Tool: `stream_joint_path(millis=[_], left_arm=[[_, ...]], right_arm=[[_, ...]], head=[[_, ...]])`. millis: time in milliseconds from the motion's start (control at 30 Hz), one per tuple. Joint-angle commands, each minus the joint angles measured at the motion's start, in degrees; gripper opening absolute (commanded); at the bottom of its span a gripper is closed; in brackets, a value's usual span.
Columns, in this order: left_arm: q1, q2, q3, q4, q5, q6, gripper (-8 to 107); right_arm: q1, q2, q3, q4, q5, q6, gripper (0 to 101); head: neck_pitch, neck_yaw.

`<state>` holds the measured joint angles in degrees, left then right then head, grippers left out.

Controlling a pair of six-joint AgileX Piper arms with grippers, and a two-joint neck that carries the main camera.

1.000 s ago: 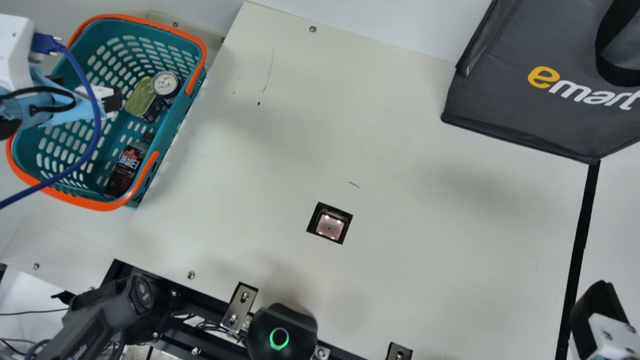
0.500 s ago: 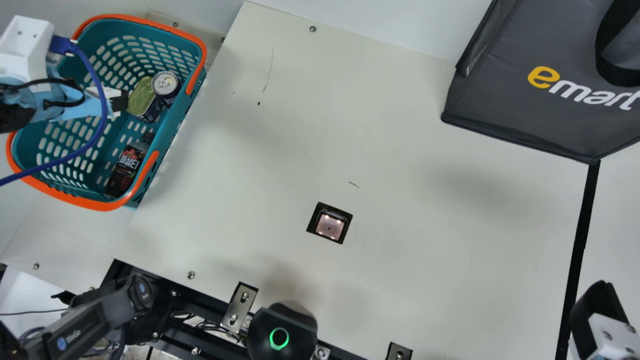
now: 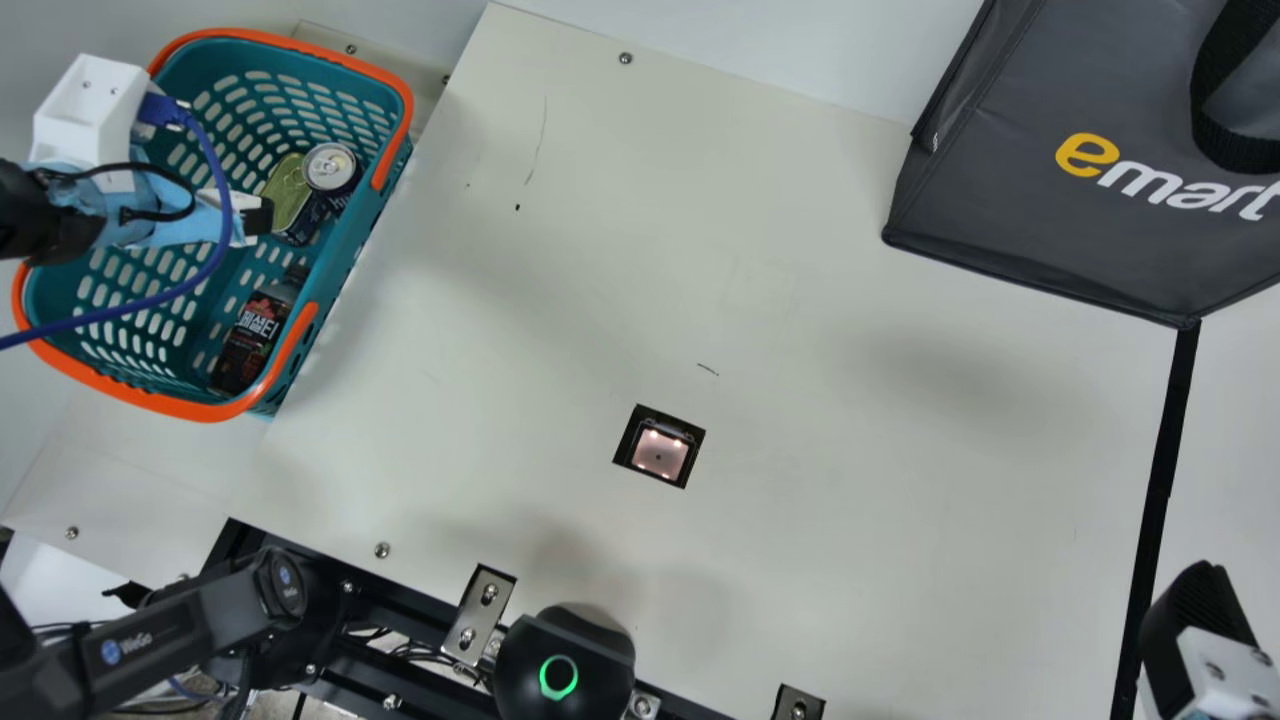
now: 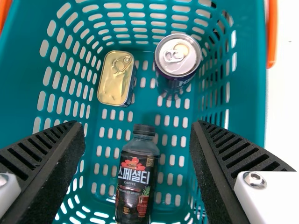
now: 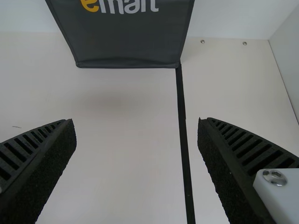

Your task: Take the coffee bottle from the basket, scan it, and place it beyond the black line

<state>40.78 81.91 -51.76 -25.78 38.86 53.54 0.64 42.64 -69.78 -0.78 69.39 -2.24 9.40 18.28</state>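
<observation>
Hanging above the basket (image 3: pixel 150 402) at the left, my left claw (image 3: pixel 258 216) stands wide open, gripping nothing; the coffee bottle (image 3: pixel 248 342) lies below it in the basket's near part, clear of both my fingers, its cap (image 4: pixel 144 130) toward the far side; it has a clear shoulder above dark contents, and its dark label (image 4: pixel 135 179) carries a red flower and white lettering.
</observation>
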Motion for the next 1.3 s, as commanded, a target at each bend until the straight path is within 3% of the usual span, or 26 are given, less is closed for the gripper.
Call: stream_joint_path(millis=[0, 433, 1267], left_arm=[[0.16, 0.78, 0.48, -0.11, -0.53, 0.91, 90], [1.05, 5.62, 3.29, -0.66, -4.54, 5.92, 90], [-1.8, 14.65, 4.38, -2.85, -12.93, 9.08, 90]], right_arm=[[0.0, 0.0, 0.0, 0.0, 0.0, 0.0, 91], [0.0, 0.0, 0.0, 0.0, 0.0, 0.0, 91], [0.0, 0.0, 0.0, 0.0, 0.0, 0.0, 91]], head=[[-1.48, 0.14], [-1.48, 0.14], [-1.48, 0.14]])
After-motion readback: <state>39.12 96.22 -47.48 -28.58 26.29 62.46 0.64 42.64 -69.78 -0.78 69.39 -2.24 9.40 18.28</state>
